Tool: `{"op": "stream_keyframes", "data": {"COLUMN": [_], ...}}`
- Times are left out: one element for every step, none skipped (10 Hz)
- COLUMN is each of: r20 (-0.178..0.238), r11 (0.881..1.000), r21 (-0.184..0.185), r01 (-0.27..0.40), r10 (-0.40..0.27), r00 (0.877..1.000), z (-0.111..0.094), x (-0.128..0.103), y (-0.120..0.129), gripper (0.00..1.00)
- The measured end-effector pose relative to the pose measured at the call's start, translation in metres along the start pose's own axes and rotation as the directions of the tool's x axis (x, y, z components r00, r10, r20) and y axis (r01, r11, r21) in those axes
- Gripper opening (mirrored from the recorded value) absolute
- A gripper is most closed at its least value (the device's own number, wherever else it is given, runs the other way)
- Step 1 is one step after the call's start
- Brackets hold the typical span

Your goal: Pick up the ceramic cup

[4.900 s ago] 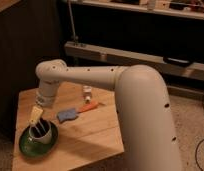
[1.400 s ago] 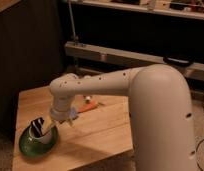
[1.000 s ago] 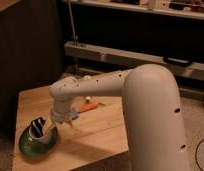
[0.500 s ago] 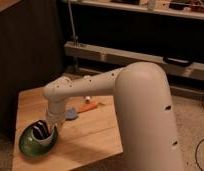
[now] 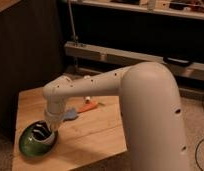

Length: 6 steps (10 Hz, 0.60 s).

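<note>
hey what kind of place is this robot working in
Probably a lab or workshop. A small wooden table stands before dark metal shelving, with cables on the floor. The gripper sits low over the green dish, at the cup.

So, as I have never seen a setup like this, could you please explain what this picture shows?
The big white curved shape is the robot's single arm, seen by one camera looking down past it; where that camera sits is not known. The arm bends down to a small wooden table. At its tip is the gripper, a two-finger clamp, reaching into a round green dish at the table's front left corner. The ceramic cup, which the robot is meant to pick up, seems to be the pale thing with dark patches in that dish, but the gripper hides most of it. Farther back lie a bluish object and an orange object.
</note>
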State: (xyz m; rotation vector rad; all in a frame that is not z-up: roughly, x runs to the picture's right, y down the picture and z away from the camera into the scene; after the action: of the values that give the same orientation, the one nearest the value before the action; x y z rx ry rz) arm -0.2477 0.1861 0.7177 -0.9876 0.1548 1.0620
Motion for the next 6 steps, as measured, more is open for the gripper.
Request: {"op": "stream_keyframes", "data": {"r20": [0.032,0.063,0.101,0.127,0.133,0.129], "r11": [1.0,0.999,0.995,0.992,0.99,0.99], "r21": [-0.019,-0.041,-0.077,-0.1,-0.104,-0.103], "r01": [0.018,0.035,0.063,0.083,0.092,0.098], "r10": [-0.017,-0.032,-0.055,-0.07,-0.077,-0.085], "r00": [0.999,0.998,0.993,0.989,0.988,0.988], "z": [-0.012,-0.028,-0.052,-0.076,-0.092,-0.12], "x": [0.001,0.0,0.0,0.0,0.0,0.004], "y": [0.006,0.011,0.019,0.024,0.026,0.029], "gripper": [0.0,0.0,0.0,0.0,0.0,0.0]}}
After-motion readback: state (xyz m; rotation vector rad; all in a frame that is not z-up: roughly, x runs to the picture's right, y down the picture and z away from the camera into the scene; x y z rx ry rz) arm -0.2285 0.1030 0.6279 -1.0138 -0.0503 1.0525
